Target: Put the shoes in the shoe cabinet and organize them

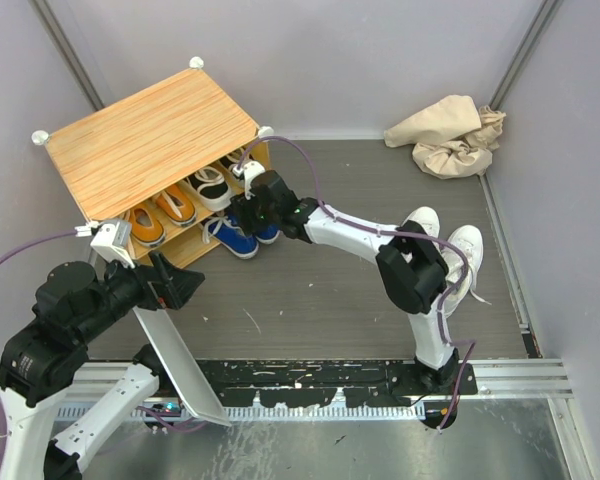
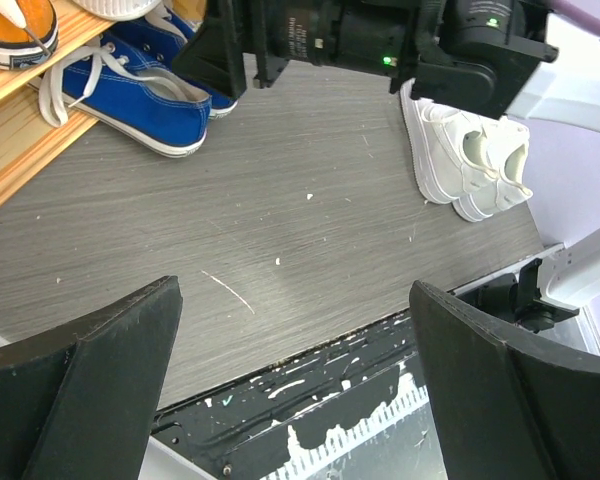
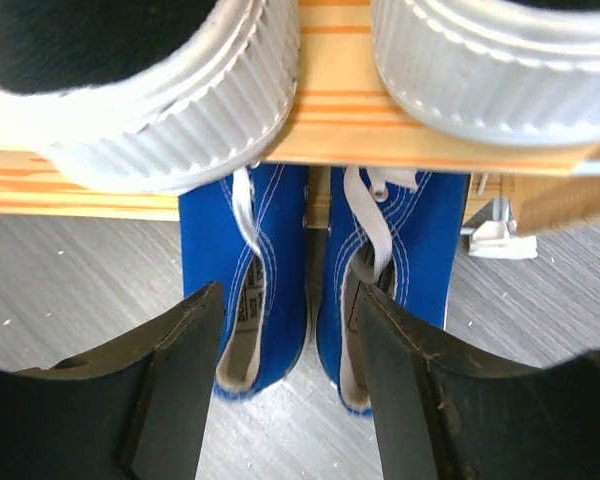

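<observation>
The shoe cabinet (image 1: 145,135) stands at the back left, its front open. On its shelf sit orange shoes (image 1: 158,215) and black shoes with white soles (image 1: 212,185). A pair of blue shoes (image 3: 310,270) lies below that shelf, toes under it and heels out on the floor. My right gripper (image 3: 290,380) hangs open just above the blue heels, one finger over each shoe's opening, holding nothing. Two white shoes (image 1: 448,250) rest on the floor at the right, by the right arm's elbow. My left gripper (image 2: 295,370) is open and empty, in front of the cabinet.
The cabinet's white front panel (image 1: 180,355) is swung open sideways and slants toward the left arm's base. A crumpled beige cloth (image 1: 450,135) lies in the back right corner. Grey walls close in the grey floor (image 1: 310,290), and a black rail (image 1: 360,378) runs along the near edge.
</observation>
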{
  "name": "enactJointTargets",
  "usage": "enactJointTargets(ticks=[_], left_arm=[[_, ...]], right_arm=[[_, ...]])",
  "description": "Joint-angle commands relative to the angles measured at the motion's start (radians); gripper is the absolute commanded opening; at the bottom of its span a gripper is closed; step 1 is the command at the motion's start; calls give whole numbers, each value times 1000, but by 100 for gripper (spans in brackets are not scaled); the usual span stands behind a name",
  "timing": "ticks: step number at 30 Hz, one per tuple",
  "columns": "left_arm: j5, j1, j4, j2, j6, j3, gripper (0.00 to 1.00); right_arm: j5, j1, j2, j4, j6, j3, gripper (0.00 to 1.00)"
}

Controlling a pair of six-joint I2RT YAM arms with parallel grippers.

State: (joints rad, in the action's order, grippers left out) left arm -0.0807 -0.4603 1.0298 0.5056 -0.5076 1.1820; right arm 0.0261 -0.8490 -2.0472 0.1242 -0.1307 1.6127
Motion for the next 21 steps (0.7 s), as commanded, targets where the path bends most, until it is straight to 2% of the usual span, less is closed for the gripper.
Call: enactJointTargets(ticks=[1,7,11,15,21], left_arm=[[2,0,-13,-11,11,17,98],[8,0,-8,-15,12,18,98],[8,0,-12,-15,12,9,98],[7,0,-18,-13,11,4,98],[14,0,-11,-19,11,5,98]], right_arm=[[-11,-5,167,-65,-29,-87,61],[21,-5,302,-48,29,-241,64],[21,-2,300,-46,93,-288,66],[-1,7,289,-118,119,-333,66],[-8,20,239,-168,120,-326,66]])
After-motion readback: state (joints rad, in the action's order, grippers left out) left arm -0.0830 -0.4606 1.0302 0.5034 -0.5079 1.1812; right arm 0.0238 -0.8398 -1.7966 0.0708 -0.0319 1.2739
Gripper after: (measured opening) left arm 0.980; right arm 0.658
